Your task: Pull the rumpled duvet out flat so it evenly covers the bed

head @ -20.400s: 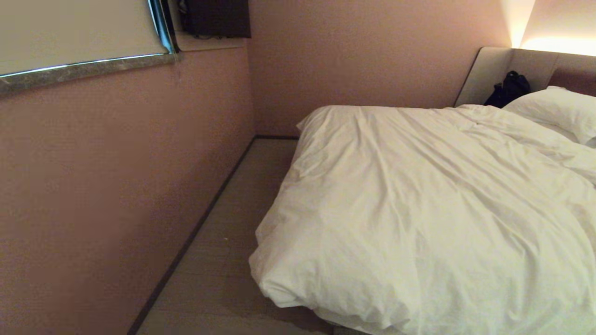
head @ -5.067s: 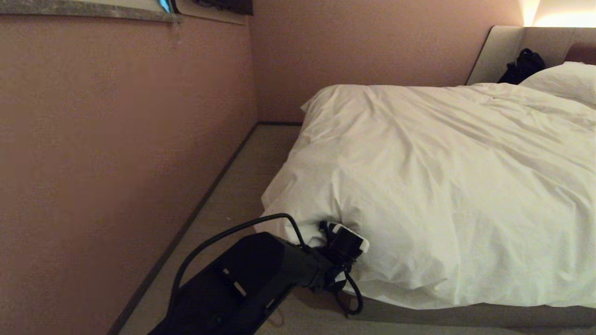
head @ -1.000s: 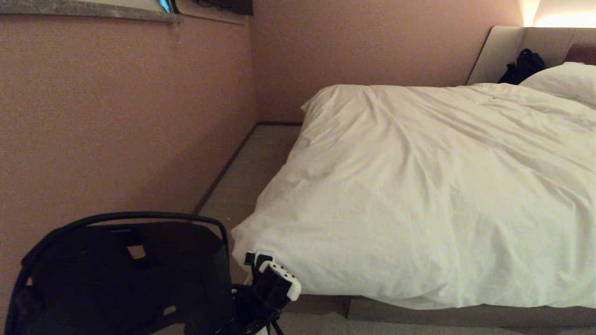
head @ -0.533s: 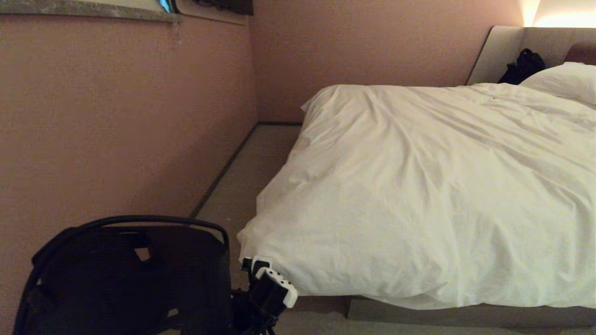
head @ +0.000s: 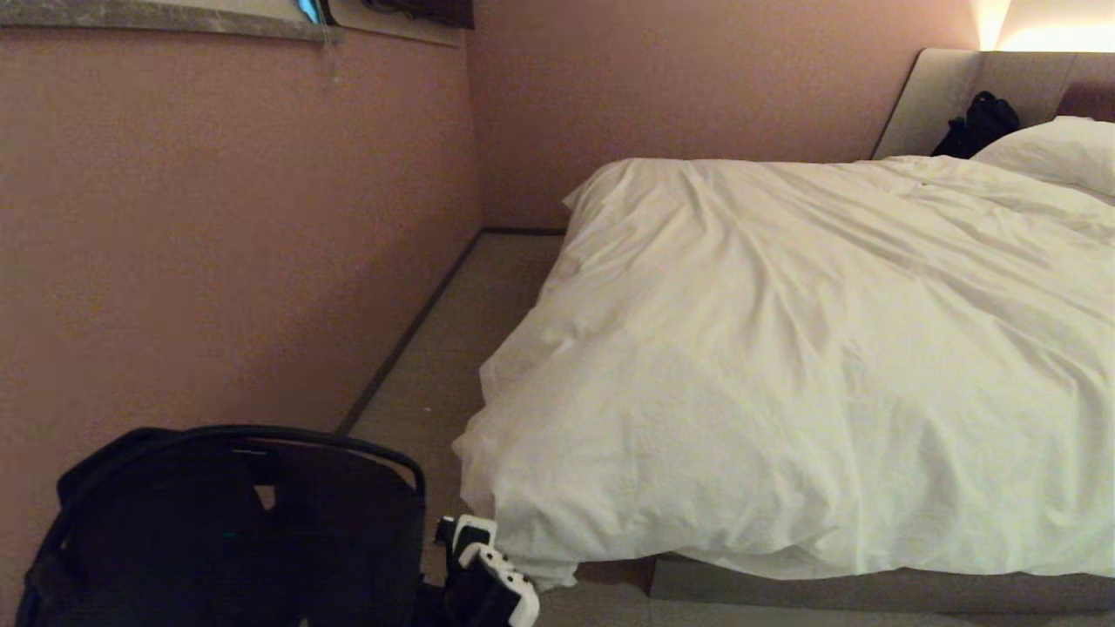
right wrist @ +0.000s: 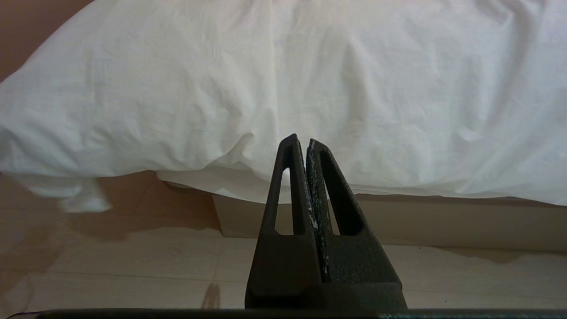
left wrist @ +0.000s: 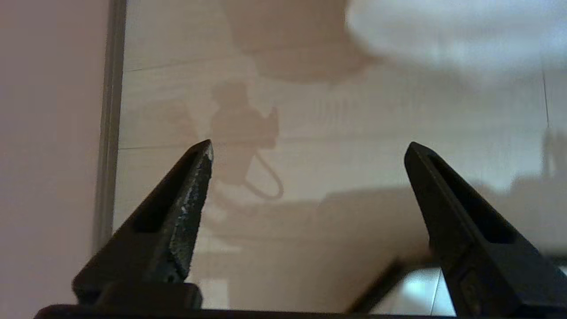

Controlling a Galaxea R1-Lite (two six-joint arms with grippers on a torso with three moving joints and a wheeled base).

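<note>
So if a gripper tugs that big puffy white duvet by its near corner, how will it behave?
The puffy creased white duvet is probably floppy: its corner droops over the bed's grey-beige base. Likely light for its bulk, and it should drag and wrinkle rather than slide flat.

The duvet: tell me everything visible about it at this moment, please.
The duvet is a thick, puffy white quilt in creased cotton-like fabric, spread over the bed from the foot towards the pillow. Shallow wrinkles run across its top. Its near edge overhangs the grey-beige base, and the near-left corner droops low towards the floor. The left end effector, open, sits beside that corner without holding it. The right end effector, shut, points at the overhanging edge.
</note>
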